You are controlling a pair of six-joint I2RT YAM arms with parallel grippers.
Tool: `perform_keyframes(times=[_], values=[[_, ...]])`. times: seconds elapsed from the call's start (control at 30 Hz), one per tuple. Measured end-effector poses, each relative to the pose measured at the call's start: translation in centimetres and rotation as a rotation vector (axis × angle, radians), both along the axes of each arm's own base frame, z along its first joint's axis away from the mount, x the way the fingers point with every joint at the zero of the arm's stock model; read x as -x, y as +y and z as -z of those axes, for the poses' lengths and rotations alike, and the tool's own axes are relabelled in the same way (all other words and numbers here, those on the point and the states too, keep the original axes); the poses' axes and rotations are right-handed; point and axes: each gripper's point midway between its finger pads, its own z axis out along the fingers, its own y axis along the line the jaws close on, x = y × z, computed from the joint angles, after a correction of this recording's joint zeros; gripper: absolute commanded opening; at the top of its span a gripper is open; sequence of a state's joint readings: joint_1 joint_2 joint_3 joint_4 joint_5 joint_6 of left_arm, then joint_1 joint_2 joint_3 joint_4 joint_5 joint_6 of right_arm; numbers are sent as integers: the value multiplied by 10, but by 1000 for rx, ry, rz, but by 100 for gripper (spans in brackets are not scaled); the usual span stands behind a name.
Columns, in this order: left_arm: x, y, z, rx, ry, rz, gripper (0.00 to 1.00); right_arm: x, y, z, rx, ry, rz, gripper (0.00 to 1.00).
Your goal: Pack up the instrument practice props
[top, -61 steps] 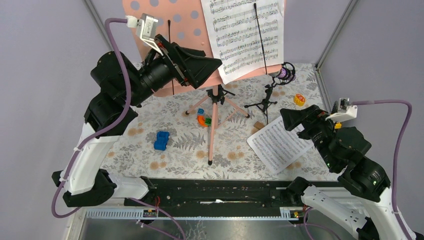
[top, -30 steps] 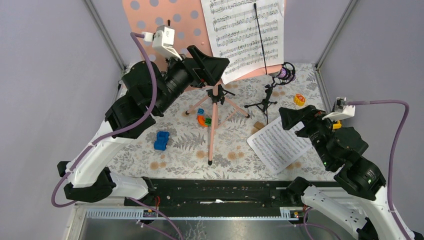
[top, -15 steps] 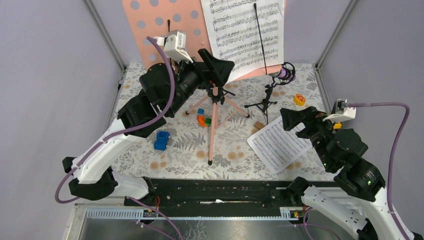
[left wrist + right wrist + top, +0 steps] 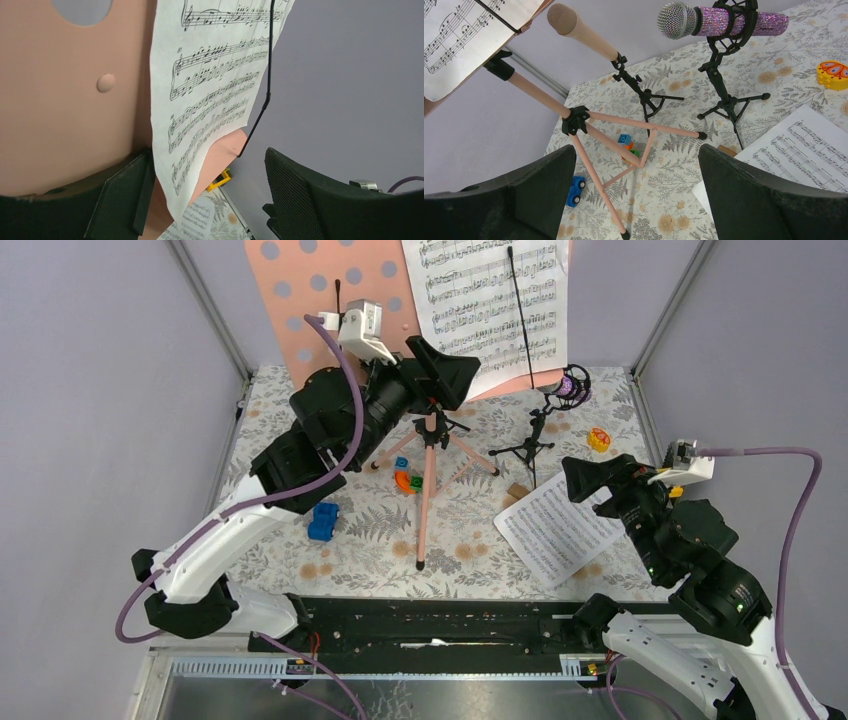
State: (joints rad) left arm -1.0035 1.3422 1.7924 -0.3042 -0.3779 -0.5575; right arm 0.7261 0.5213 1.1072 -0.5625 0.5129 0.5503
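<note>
Nothing looks packed yet. The pink music stand [image 4: 320,290] is upright at the back of the flowered table [image 4: 470,560], with a printed page [image 4: 490,310] clipped to it. The left claw [image 4: 210,192] is spread wide, that page's lower corner hanging between its jaws, not pinched. The right claw [image 4: 636,195], also wide open and empty, hovers above a loose page [image 4: 555,530] lying flat. The pink microphone [image 4: 579,30] and purple microphone [image 4: 724,21] both sit on small black stands [image 4: 724,95].

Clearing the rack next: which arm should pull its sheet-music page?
Left. The left claw, open, straddles the sheet-music page low on the rack; the right claw hovers high above the loose page.
</note>
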Motion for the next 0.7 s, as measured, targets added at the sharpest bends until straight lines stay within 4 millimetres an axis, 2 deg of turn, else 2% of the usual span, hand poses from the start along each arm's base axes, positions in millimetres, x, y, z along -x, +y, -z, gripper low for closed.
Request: perform_keyframes(times=[0.2, 0.53, 0.7], values=[[-3, -3, -8, 4, -47, -3, 73, 1, -1, 0, -4, -4, 0, 100], [-4, 1, -33, 23, -160, -24, 63, -1, -1, 2, 54, -9, -6, 100], [-9, -5, -33, 11, -186, -33, 55, -3, 10, -9, 112, -30, -64, 99]])
